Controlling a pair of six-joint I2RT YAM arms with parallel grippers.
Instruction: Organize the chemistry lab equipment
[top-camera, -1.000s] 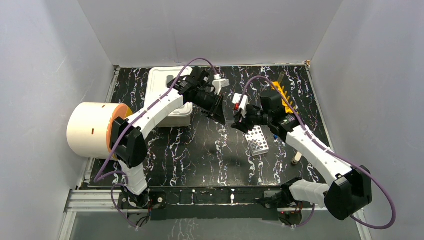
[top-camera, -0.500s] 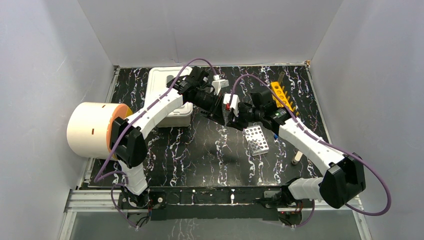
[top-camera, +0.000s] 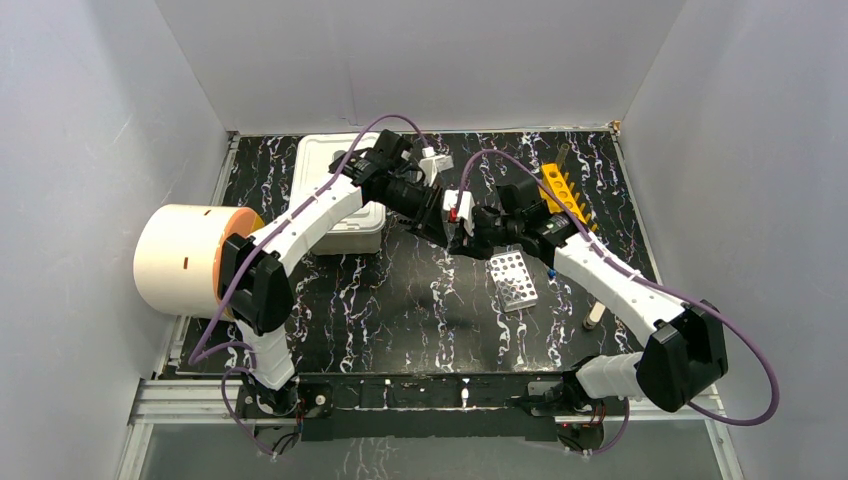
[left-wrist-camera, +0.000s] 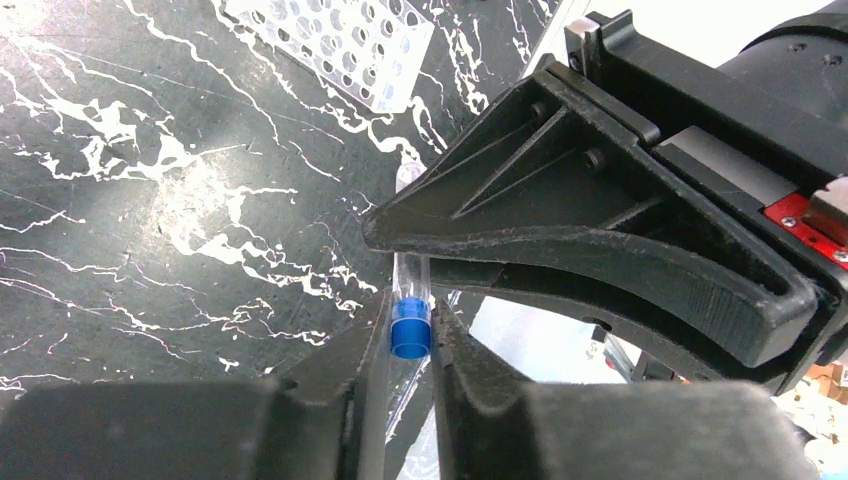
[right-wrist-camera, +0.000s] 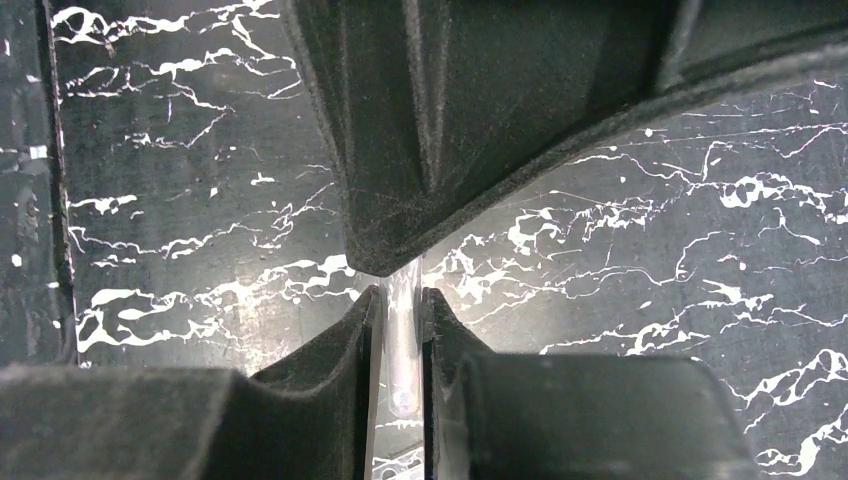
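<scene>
A clear blue-capped vial (left-wrist-camera: 410, 322) hangs above the middle of the table, held at both ends. My left gripper (left-wrist-camera: 410, 338) is shut on its blue cap end. Coming from the opposite side, my right gripper (right-wrist-camera: 402, 312) has its fingers pressed on the vial's (right-wrist-camera: 402, 350) clear rounded end. In the top view the left gripper (top-camera: 441, 224) and the right gripper (top-camera: 470, 238) meet tip to tip, and the vial is hidden between them. The silver perforated rack (top-camera: 513, 279) lies flat just below them. The yellow holed tube rack (top-camera: 566, 195) stands at the back right.
A white lidded box (top-camera: 330, 170) sits at the back left under the left arm. A big cream cylinder (top-camera: 185, 260) lies at the left edge. A pale rod-like item (top-camera: 594, 317) lies near the right arm's forearm. White walls close in the table.
My right gripper has moved left to meet the left gripper and closed its fingers on the vial's clear end. The left gripper has kept its hold and barely moved.
</scene>
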